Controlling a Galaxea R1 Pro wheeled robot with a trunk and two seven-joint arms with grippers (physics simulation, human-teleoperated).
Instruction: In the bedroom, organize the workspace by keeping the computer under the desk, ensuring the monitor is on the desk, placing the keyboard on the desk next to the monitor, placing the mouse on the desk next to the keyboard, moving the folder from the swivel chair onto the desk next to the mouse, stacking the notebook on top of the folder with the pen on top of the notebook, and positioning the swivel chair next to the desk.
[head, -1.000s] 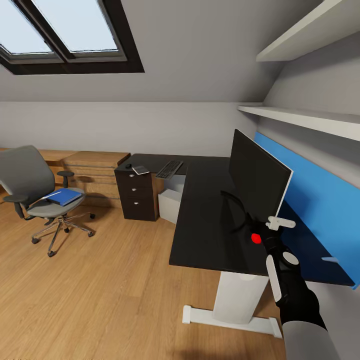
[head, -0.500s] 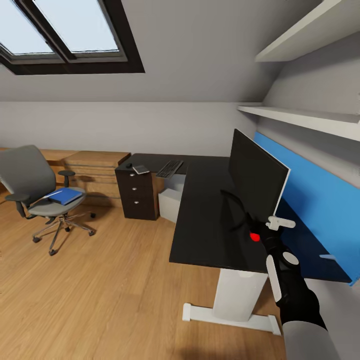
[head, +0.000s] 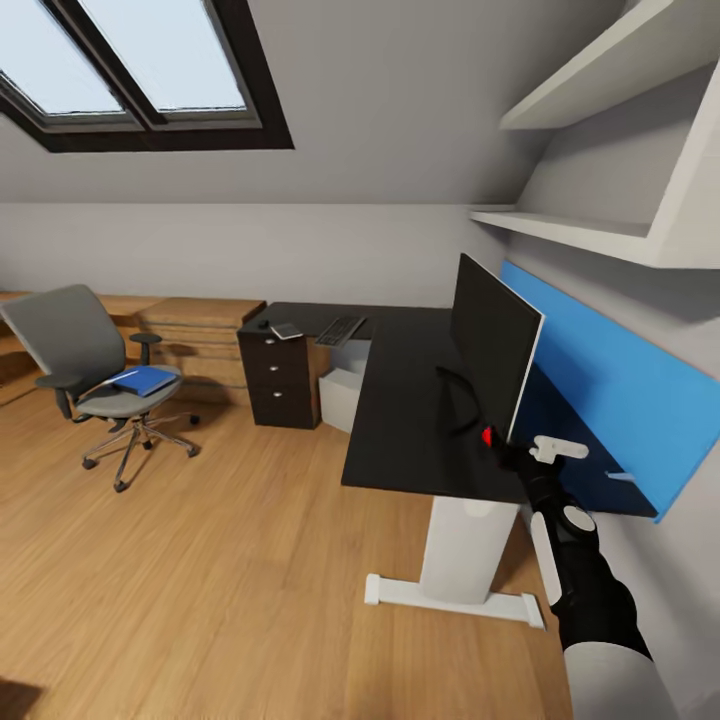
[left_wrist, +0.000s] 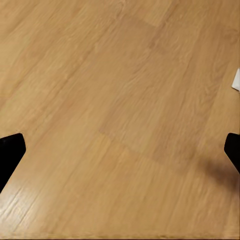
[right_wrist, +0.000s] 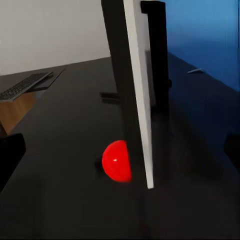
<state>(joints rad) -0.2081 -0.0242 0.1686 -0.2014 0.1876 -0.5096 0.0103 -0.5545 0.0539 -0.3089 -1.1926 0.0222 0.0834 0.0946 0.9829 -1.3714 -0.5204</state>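
The monitor stands on the black desk, its red dot at the lower corner. My right gripper is open just short of that corner; in the right wrist view the monitor's edge lies between the wide-apart fingers. The keyboard, notebook and mouse lie on the desk's far wing. The grey computer sits beneath it. The blue folder rests on the swivel chair. The pen is too small to make out. My left gripper hangs open over floor.
A blue upright panel backs the desk under white wall shelves. A light-wood drawer chest stands between chair and desk. The desk's white foot lies near my base. Wooden floor spreads between me and the chair.
The whole view has shifted as the camera drew back and turned. My right gripper now sits slightly further from the monitor's red dot. The objects themselves have not moved.
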